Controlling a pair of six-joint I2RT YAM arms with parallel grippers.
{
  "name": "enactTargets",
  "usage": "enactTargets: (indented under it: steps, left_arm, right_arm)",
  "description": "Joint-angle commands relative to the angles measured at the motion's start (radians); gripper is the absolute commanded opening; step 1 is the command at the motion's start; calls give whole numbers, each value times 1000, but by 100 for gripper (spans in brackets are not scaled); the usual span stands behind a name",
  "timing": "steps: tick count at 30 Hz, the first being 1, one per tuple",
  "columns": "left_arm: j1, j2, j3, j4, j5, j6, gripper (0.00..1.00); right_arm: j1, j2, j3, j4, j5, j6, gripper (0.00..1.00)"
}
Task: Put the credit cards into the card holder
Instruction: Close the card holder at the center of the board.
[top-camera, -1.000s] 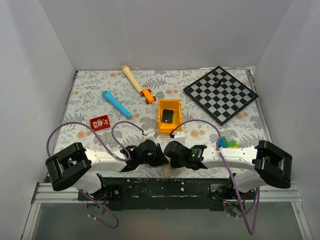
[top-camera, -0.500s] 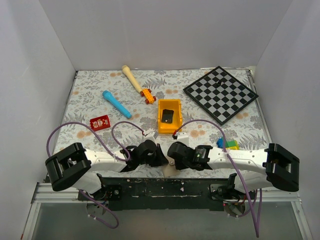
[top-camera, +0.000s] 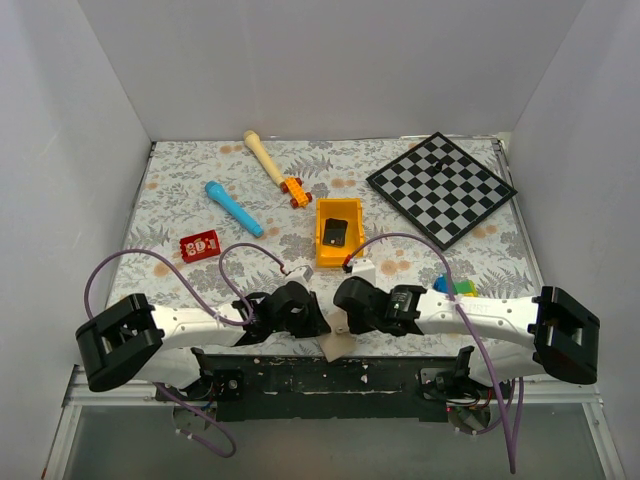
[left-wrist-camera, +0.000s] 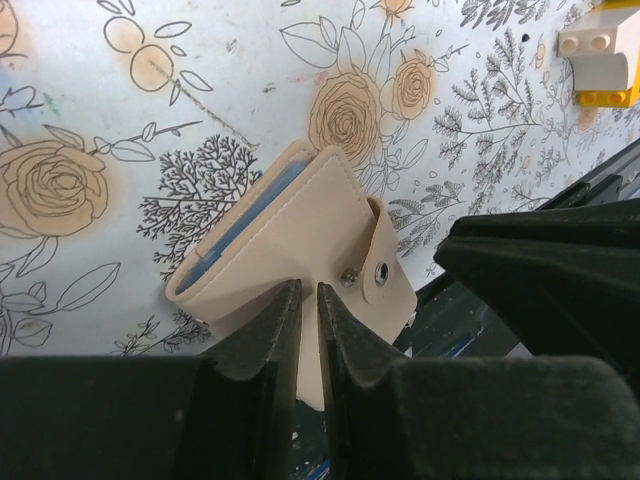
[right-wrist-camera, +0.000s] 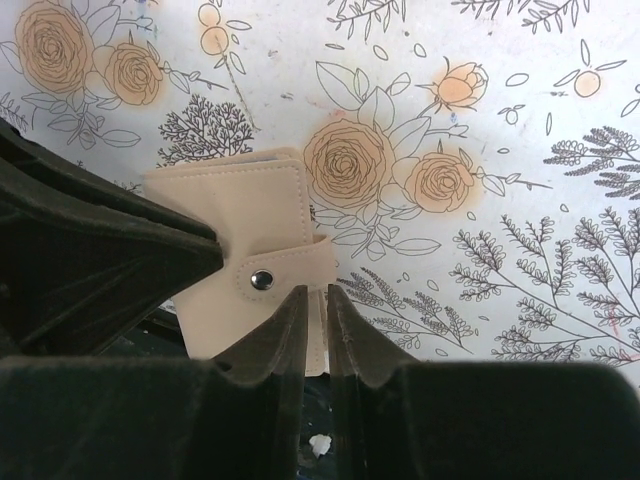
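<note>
One red credit card (top-camera: 200, 244) bears illegible white markings.

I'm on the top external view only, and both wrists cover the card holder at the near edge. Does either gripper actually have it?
Observer: No. The left wrist view shows the left gripper over the front of the card holder.
Operator: And the right one?
Observer: The right gripper is only over the holder too, just beside the snap tab.
Operator: Is the holder open yet?
Observer: No. It is folded, with the tab lying across the front. Only a strip of blue lining shows between the covers. I can't tell if the snap is pressed shut.
</note>
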Motion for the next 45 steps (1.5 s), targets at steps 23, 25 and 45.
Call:
enactTargets:
  steps: [23,25,45]
  left_arm:
    - [-7,-62,-23,-73,-11,24,15]
    - [-9,-58,-27,-68,-11,23,15]
    - [-9,-22,-32,-42,2,18,15]
  right_arm:
    - [-42,51,45,137,-136,-72,22]
    - [-43,56,42,137,-134,-70,22]
    - [-51,62,-13,157,-160,-29,23]
